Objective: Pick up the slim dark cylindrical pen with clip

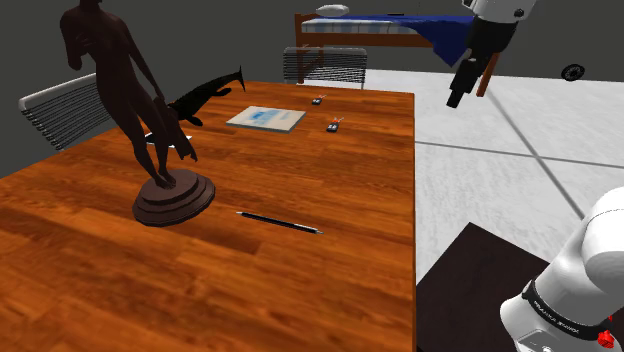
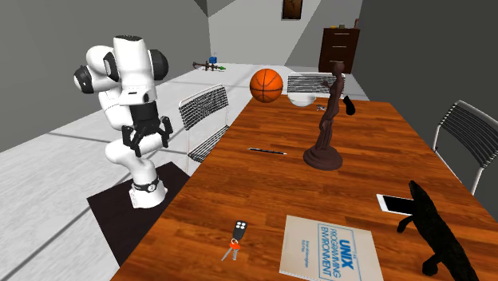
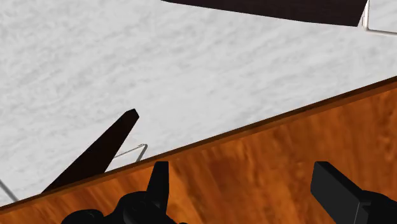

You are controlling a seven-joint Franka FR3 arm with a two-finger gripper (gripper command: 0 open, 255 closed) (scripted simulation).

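Note:
The slim dark pen (image 1: 280, 221) lies flat on the wooden table (image 1: 330, 290), a little to the right of a dark statue in the shoulder view. From the second exterior view the pen (image 2: 267, 150) sits near the table edge closest to the arm. My gripper (image 1: 460, 95) hangs high in the air beyond the table's right edge, over the floor, far from the pen. Its fingers spread apart with nothing between them (image 2: 146, 137). In the wrist view the gripper (image 3: 248, 191) looks down on the table's edge (image 3: 286, 153).
A tall dark statue (image 1: 150, 130) stands by the pen. Farther along the table lie a booklet (image 1: 266, 118), keys (image 1: 335, 126), a black animal figure (image 1: 205, 95), a phone (image 2: 395, 204), a basketball (image 2: 266, 85) and a bowl (image 2: 302, 99). Chairs (image 2: 203, 112) flank the table.

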